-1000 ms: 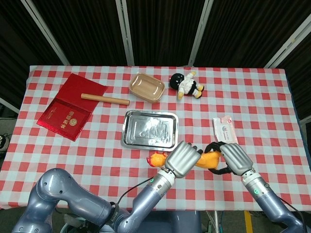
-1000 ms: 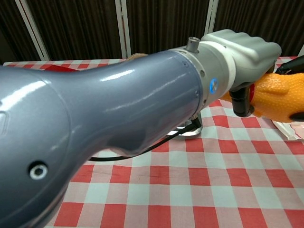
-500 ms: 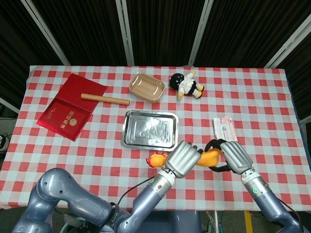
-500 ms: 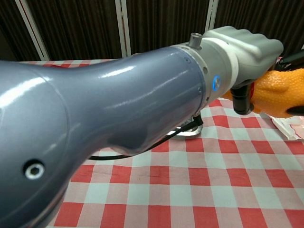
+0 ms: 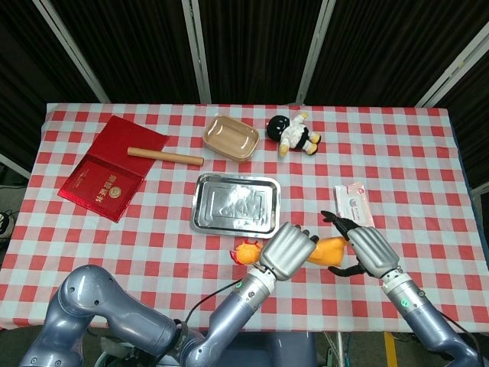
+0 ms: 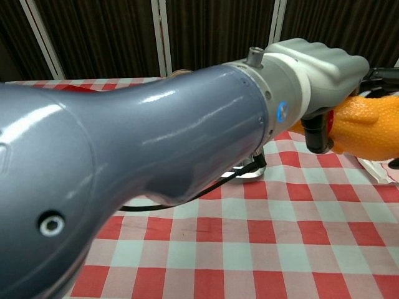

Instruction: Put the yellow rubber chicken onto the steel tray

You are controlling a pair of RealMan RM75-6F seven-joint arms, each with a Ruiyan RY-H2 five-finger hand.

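Note:
The yellow rubber chicken point(image 5: 328, 251) hangs well above the cloth near the table's front edge, its red-combed head point(image 5: 244, 251) pointing left. My left hand point(image 5: 289, 252) grips it around the middle. My right hand point(image 5: 368, 249) sits at the tail end with its dark fingers point(image 5: 340, 222) spread apart, off the chicken's body. The steel tray point(image 5: 206, 206) lies empty just beyond the chicken's head. In the chest view my left hand point(image 6: 318, 59) covers part of the orange body point(image 6: 368, 128), and my right hand's fingers point(image 6: 383, 73) show at the right edge.
A red booklet point(image 5: 103, 180) and a wooden stick point(image 5: 164, 156) lie at the back left. A brown dish point(image 5: 231, 138) and a black-and-white plush doll point(image 5: 293, 132) stand behind the tray. A white packet point(image 5: 353, 203) lies just beyond my right hand.
My right hand's fingers have opened and come off the chicken's tail end. My left hand keeps its hold in nearly the same place.

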